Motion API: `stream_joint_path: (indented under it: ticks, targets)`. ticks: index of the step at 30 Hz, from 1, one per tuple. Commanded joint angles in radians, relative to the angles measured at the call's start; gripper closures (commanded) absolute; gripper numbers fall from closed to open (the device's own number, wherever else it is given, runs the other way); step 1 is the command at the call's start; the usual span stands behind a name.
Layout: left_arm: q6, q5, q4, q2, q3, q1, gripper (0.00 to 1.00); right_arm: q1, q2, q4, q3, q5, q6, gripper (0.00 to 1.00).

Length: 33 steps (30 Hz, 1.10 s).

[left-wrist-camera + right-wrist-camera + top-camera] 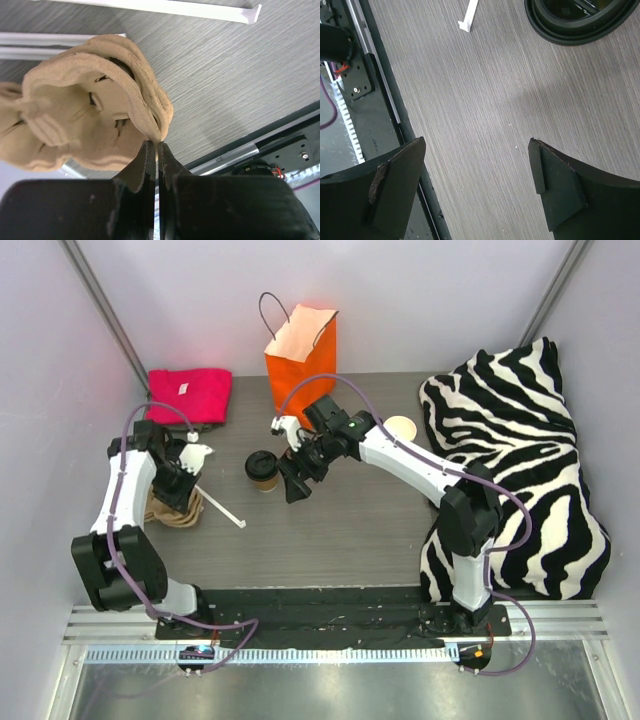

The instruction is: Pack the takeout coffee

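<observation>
1. The takeout coffee (263, 468) stood upright on the table (350, 530) with its black lid (580, 22) on. It was between the two arms and in front of the orange bag (300, 355), but apart from it.
2. The left gripper (155, 145) had its fingers pressed almost together. The rim of the moulded cup tray (85, 110) was pinched at their tips, and the tray looked tilted up from the table on that side.
3. The right gripper (476, 145) was wide open and held nothing. It hung well above bare table just beside the cup. In its wrist view only part of the lid showed at the upper corner, so the cup was not between the fingers.
4. I judged the step in hand to be the reach for the cup, not yet a grasp, while the left arm kept the tray ready.
5. The next move would call for bringing the open fingers level around the paper wall below the lid. They should then close gently, because a hard squeeze could pop the lid off or tip the cup.
6. A white stick (222, 506) lay near the tray and could get in the way.
</observation>
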Motion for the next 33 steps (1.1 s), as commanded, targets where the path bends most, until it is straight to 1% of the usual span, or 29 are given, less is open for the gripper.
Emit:
stream_joint_path:
  ticks: [1, 11, 14, 19, 29, 33]
  targets:
    - [-0.036, -0.042, 0.022, -0.100, 0.036, -0.005, 1.00, 0.000, 0.016, 0.058, 0.062, -0.053, 0.053, 0.08]
    - [-0.047, -0.093, 0.106, -0.223, -0.022, -0.021, 1.00, 0.000, 0.078, 0.133, 0.126, -0.128, 0.160, 0.10]
    - [-0.059, -0.114, 0.111, -0.233, -0.022, -0.021, 1.00, 0.001, 0.107, 0.173, 0.150, -0.162, 0.215, 0.11]
    - [-0.076, -0.144, 0.155, -0.292, -0.027, -0.021, 1.00, 0.016, 0.166, 0.238, 0.223, -0.171, 0.303, 0.12]
    - [-0.079, -0.193, 0.183, -0.351, 0.018, -0.021, 1.00, 0.056, 0.212, 0.267, 0.272, -0.165, 0.332, 0.13]
    - [-0.084, -0.252, 0.208, -0.338, 0.065, -0.022, 1.00, 0.059, 0.216, 0.268, 0.272, -0.162, 0.334, 0.13]
